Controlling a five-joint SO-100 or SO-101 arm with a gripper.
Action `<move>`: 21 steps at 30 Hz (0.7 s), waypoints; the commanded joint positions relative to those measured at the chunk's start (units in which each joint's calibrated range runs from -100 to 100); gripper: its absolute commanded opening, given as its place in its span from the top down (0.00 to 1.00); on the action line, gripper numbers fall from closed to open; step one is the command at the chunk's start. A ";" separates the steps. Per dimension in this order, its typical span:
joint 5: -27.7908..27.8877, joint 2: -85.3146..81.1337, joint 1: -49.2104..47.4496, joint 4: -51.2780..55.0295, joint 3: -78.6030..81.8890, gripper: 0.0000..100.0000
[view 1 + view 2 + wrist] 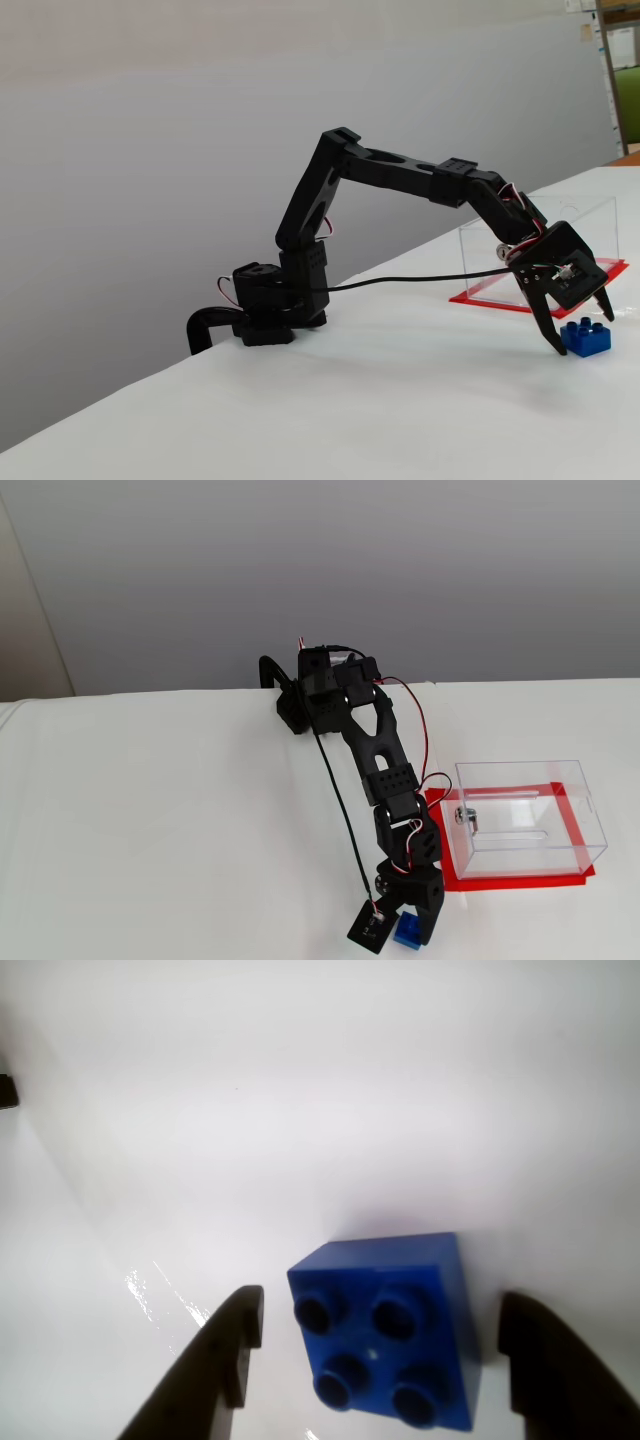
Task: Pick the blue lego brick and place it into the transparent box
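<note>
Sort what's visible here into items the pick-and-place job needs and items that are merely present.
Part of the job:
- blue lego brick, on the table between the open fingers of the gripper
- transparent box on its red base plate

Merely present:
- white table
- black cable running from the arm
- grey wall

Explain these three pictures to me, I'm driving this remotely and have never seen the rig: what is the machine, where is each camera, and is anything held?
The machine is a small black robot arm clamped to a white table. One camera rides on its wrist and looks down between the two dark fingers. One fixed view sees the arm from the side, another from above and in front. The gripper is open, straddling the blue lego brick, which sits on the table, not held. The transparent box on its red base stands nearby and looks empty.
</note>
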 commanded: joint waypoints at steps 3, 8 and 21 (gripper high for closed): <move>0.25 -0.39 -0.49 0.01 -1.49 0.74; 2.50 -1.74 -0.71 0.01 -1.58 0.74; 10.48 -15.66 1.13 -0.08 4.11 0.74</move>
